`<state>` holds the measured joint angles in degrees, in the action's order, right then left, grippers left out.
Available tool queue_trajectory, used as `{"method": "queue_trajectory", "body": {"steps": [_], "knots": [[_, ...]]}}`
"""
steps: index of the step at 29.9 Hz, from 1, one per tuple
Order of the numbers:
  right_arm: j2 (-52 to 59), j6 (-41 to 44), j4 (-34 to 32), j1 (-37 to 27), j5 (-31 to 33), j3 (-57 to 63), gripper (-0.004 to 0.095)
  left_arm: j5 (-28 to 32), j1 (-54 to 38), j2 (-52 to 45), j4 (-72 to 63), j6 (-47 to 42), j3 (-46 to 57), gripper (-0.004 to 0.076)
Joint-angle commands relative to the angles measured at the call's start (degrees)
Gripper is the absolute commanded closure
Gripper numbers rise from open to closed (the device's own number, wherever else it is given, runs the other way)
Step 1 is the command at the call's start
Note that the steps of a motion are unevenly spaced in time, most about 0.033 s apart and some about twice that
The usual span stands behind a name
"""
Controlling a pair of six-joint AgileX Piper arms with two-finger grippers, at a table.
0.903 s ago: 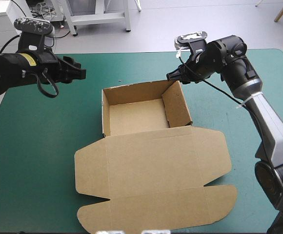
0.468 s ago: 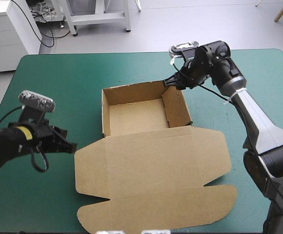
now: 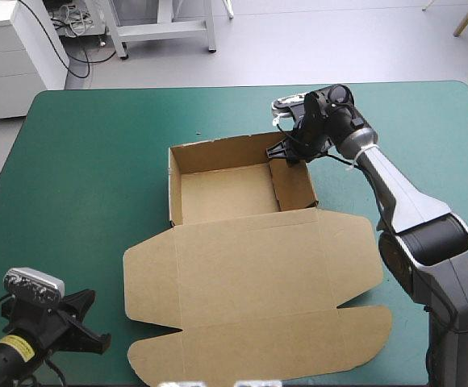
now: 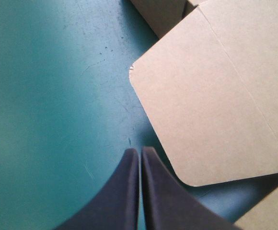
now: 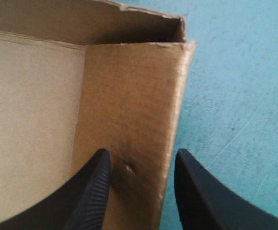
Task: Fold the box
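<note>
The brown box [image 3: 226,193] stands mid-table as an open tray, its walls up and its lid [image 3: 258,290] lying flat toward the table's front edge. My right gripper [image 3: 287,151] is open at the tray's far right corner. It straddles the right wall [image 5: 129,105], with one finger inside the tray and one outside. My left gripper [image 3: 98,343] is shut and holds nothing. It hovers low near the table's front left corner, pointing at the lid's left side flap [image 4: 201,105], whose rounded corner lies just ahead of the fingertips.
The lid's front flap [image 3: 258,351] reaches close to the table's front edge. Teal-green cover [image 3: 73,177] stretches between the box and the table's left edge. In the right wrist view the wall has a small dent [image 5: 128,168] between the fingers.
My left arm has swung from the table's far left down to the front left corner. My right gripper has moved in over the tray's right wall.
</note>
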<state>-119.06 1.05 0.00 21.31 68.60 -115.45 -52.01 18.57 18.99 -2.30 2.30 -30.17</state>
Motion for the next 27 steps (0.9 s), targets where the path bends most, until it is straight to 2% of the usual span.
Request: {"method": "queue_trajectory", "body": {"steps": [1,4,8,13,17,20,27], "knots": [[1.5,-0.3,-0.8,-0.2,-1.7,-1.7,0.0507,5.9,0.4,-4.4,-0.9,-1.5,1.8,0.0731],[0.8,-0.4,-0.8,-0.2,-1.7,-1.7,0.0589,8.0,0.4,-8.1,-1.1,-2.3,2.3,0.0731],[0.7,-1.0,-2.9,-0.2,-1.7,-1.7,0.0927,7.3,0.4,-9.3,-0.7,-2.8,2.3,0.0731],[0.7,-1.0,-8.5,-1.7,-1.7,-1.7,0.0929,7.3,0.4,-9.3,-0.7,-2.9,2.3,0.0731],[0.7,-1.7,-13.0,-6.6,-1.7,-1.7,0.093,7.3,0.4,-9.3,-0.7,-2.9,2.3,0.0731],[0.7,-1.9,-14.5,-12.5,-1.7,-1.7,0.093,7.3,0.4,-9.3,-0.7,-2.9,2.3,0.0731],[0.7,-3.7,-15.0,-31.2,-1.7,-1.7,0.093,7.3,0.4,-9.3,-0.7,-2.9,2.3,0.0731]]}}
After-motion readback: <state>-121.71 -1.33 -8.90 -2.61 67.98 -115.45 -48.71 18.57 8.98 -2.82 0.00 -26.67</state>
